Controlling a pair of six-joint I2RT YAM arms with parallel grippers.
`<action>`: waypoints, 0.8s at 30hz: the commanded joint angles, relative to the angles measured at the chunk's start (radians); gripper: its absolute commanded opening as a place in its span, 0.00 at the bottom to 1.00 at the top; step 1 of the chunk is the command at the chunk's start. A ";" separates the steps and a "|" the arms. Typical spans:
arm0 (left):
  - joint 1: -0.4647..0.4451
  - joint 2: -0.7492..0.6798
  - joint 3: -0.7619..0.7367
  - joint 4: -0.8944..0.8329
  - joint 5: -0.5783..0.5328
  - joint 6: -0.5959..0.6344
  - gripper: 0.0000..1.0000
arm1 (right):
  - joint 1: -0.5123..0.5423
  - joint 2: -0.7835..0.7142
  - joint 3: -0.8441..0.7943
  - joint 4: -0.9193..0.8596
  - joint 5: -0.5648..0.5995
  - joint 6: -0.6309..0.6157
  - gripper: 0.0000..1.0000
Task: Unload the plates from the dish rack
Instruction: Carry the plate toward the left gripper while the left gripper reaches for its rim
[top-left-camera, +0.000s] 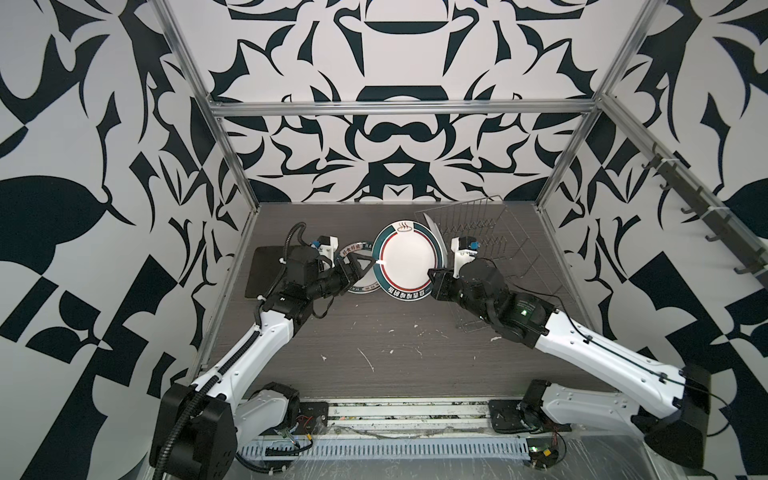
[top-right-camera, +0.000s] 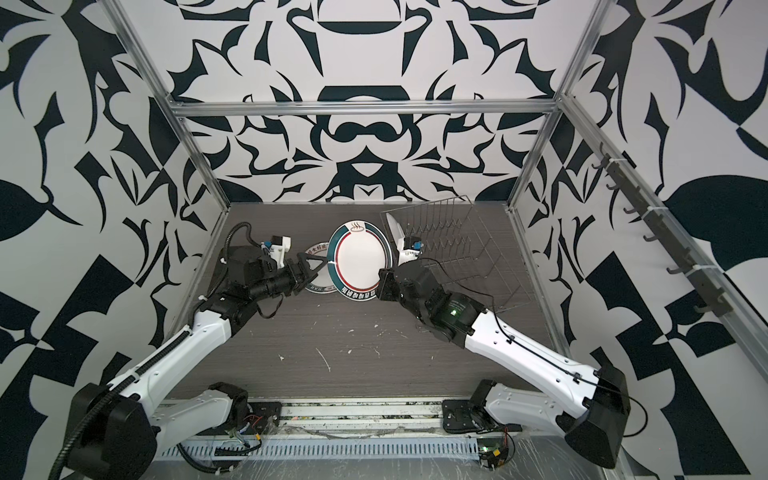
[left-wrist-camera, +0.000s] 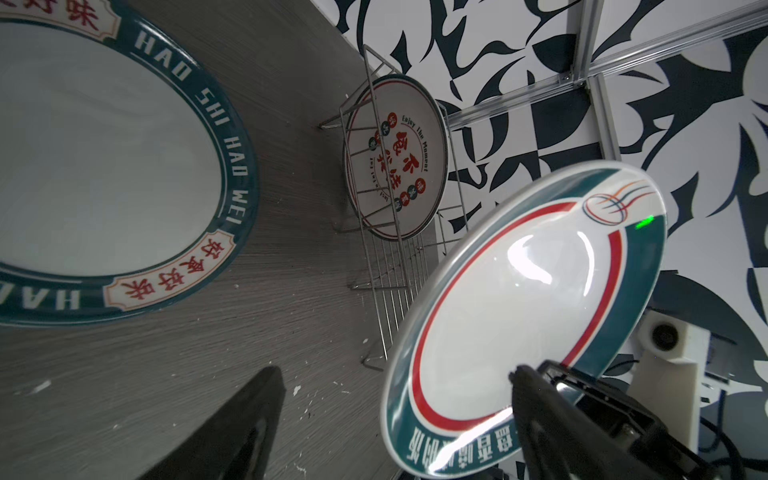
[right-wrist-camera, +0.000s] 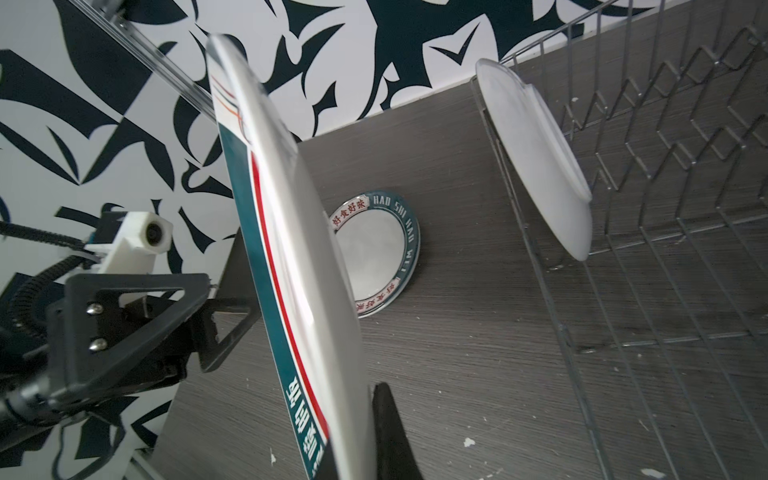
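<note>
You look to be mid-handover. The teal-and-red plate (top-left-camera: 409, 259) hangs tilted above the tabletop (top-left-camera: 374, 332), clear of the dish rack (top-left-camera: 478, 220), and it wants to pass from right to left. To do this well, bring the left gripper (top-left-camera: 372, 266) on until the rim sits deep between its fingers rather than at the tips. Close firmly, and only then let the right side go — a glossy plate pinched at one edge will likely swing or slip if both holds are weak at once. Once the left has it, I would lower it flat near the lettered plate (top-left-camera: 355, 249) that lies on the tabletop. Take care not to clip that one or the dark square plate (top-left-camera: 266, 270) further left in both top views. One white plate (left-wrist-camera: 397, 162) with red characters stands upright at the far end of the dish rack, so there is one more to fetch. As for the grippers, the left gripper is spread wide and straddles the plate's rim on its own side. In the left wrist view one finger is over the face and one behind — though I cannot tell whether either touches. The right gripper (top-left-camera: 432, 275) is pinching the opposite, lower rim of the same plate and, as far as I can judge, carries it alone.
</note>
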 joint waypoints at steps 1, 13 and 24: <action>-0.001 0.012 -0.029 0.089 0.012 -0.041 0.89 | 0.005 -0.032 -0.003 0.131 -0.031 0.051 0.00; -0.001 0.035 -0.046 0.165 0.019 -0.072 0.79 | 0.004 -0.043 -0.037 0.219 -0.108 0.118 0.00; -0.001 0.063 -0.056 0.217 0.032 -0.095 0.71 | -0.003 -0.029 -0.049 0.267 -0.162 0.186 0.00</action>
